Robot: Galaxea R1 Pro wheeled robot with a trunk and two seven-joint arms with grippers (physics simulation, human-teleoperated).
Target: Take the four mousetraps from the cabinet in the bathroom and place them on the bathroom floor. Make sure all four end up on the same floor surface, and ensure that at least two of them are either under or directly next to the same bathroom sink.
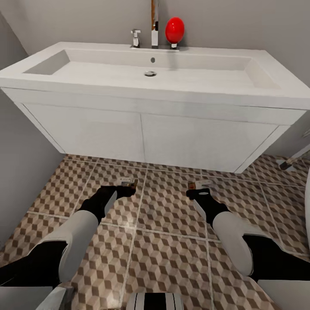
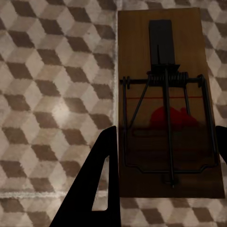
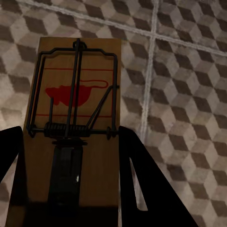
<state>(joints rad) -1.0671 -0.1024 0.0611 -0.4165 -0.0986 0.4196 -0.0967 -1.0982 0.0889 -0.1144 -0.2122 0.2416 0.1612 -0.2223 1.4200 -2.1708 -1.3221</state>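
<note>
Placement is the step in hand: my left gripper (image 1: 128,184) and right gripper (image 1: 194,187) each have their fingers clamped on a small flat brown wooden mousetrap (image 2: 169,101), the other (image 3: 74,123), low over the cube-patterned tiled bathroom floor (image 1: 168,254), with the wide white rectangular sink (image 1: 150,73) at twelve o'clock. Next I'd lower both, then release beside the vanity.
</note>
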